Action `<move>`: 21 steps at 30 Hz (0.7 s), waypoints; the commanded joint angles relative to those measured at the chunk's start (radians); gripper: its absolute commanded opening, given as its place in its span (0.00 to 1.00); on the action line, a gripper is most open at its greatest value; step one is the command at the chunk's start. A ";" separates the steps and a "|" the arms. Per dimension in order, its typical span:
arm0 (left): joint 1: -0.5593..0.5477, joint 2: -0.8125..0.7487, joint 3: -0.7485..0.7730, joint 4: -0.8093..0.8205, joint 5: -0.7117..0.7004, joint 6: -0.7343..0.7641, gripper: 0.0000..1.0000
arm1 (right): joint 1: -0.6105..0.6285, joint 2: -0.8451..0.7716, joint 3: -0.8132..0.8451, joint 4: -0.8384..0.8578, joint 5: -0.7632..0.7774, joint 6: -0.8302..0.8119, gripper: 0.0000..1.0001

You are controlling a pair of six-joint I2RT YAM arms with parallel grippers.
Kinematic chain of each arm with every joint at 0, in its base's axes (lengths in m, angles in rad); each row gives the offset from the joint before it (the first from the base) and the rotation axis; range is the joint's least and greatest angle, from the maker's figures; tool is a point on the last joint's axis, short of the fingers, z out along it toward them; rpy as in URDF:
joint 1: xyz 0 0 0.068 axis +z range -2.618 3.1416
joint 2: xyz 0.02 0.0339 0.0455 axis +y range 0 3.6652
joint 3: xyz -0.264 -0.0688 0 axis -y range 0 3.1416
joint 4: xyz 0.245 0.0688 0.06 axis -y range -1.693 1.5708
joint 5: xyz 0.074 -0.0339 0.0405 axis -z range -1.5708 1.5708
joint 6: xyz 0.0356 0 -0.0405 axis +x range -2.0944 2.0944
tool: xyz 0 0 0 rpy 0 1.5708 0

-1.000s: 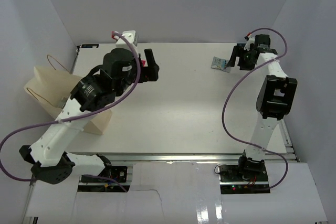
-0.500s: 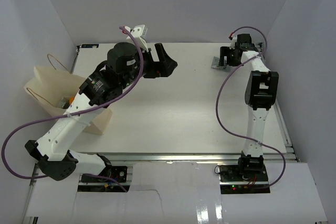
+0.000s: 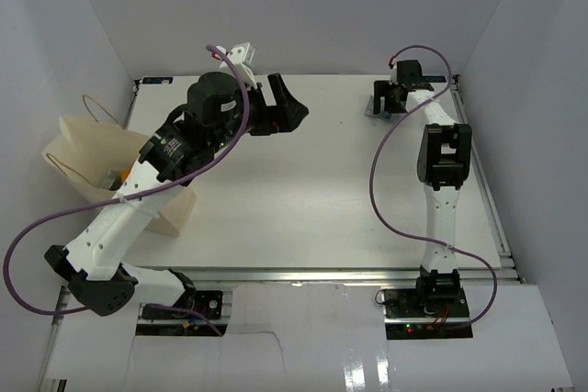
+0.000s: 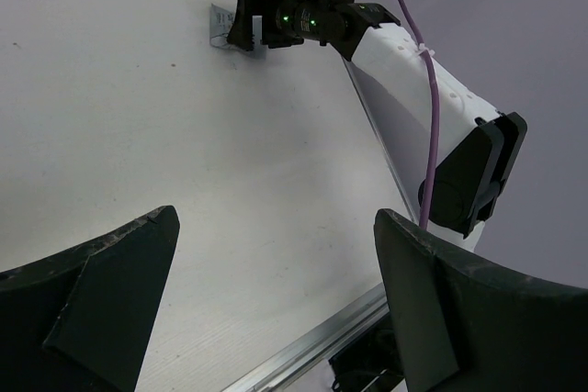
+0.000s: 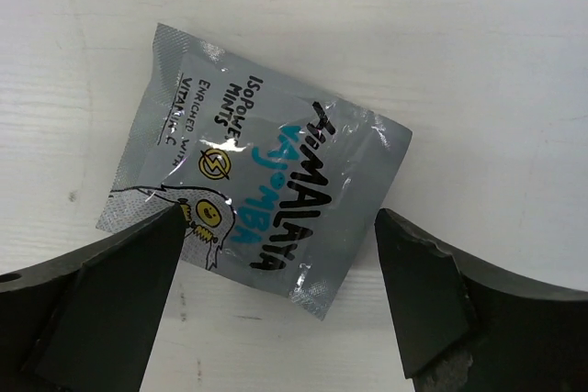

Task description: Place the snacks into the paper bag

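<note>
A small silver-blue snack packet [image 5: 257, 185] with black and teal print lies flat on the white table. My right gripper [image 5: 278, 227] is open just above it, one finger on each side of its lower edge. In the top view the right gripper [image 3: 382, 101] is at the far right of the table and the packet [image 3: 371, 112] peeks out on its left. My left gripper [image 3: 290, 109] is open and empty above the far middle of the table. The left wrist view [image 4: 276, 227] shows its fingers wide apart and the packet [image 4: 219, 28] far off. The cream paper bag [image 3: 96, 162] stands at the left. Other snacks are visible inside it.
The left arm stretches from the near left corner past the bag's right side. The right arm [image 3: 444, 158] reaches straight along the right side. Grey walls close in the table on three sides. A metal rail [image 3: 322, 274] runs along the near edge.
My left gripper has swung right and farther out over the table. My right gripper has moved left and back, onto the silver-blue packet.
</note>
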 commanded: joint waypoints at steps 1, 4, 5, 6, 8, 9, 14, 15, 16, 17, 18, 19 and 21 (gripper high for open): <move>0.010 0.005 0.001 -0.001 0.025 -0.007 0.98 | 0.010 0.030 0.038 0.038 0.030 0.032 0.89; 0.016 0.012 0.008 -0.008 0.028 -0.009 0.98 | 0.009 0.037 0.024 0.037 0.004 0.045 0.86; 0.016 0.014 0.010 -0.008 0.028 -0.009 0.98 | 0.006 0.038 0.021 0.032 0.000 0.046 0.85; 0.017 0.016 0.010 -0.008 0.031 -0.009 0.98 | 0.003 0.035 0.018 0.035 -0.007 0.046 0.79; 0.022 0.016 0.004 -0.006 0.035 -0.012 0.98 | -0.006 0.034 0.008 0.034 -0.026 0.055 0.72; 0.022 0.014 0.004 -0.006 0.038 -0.015 0.98 | -0.008 0.031 0.001 0.032 -0.026 0.057 0.64; 0.027 0.017 0.002 -0.001 0.047 -0.018 0.98 | -0.029 0.024 -0.035 0.031 -0.110 0.057 0.46; 0.027 0.017 -0.001 0.000 0.048 -0.019 0.98 | -0.032 0.020 -0.045 0.029 -0.124 0.057 0.40; 0.028 0.017 -0.004 0.003 0.051 -0.022 0.98 | -0.036 0.015 -0.052 0.031 -0.135 0.058 0.38; 0.030 0.016 -0.006 0.006 0.053 -0.024 0.98 | -0.039 0.012 -0.058 0.031 -0.156 0.060 0.36; 0.030 0.016 -0.009 0.015 0.059 -0.027 0.98 | -0.040 -0.003 -0.077 0.031 -0.173 0.057 0.31; 0.030 0.013 -0.015 0.026 0.062 -0.033 0.98 | -0.046 -0.014 -0.088 0.032 -0.208 0.043 0.29; 0.030 0.011 -0.019 0.035 0.067 -0.039 0.98 | -0.075 -0.058 -0.111 0.035 -0.257 0.022 0.22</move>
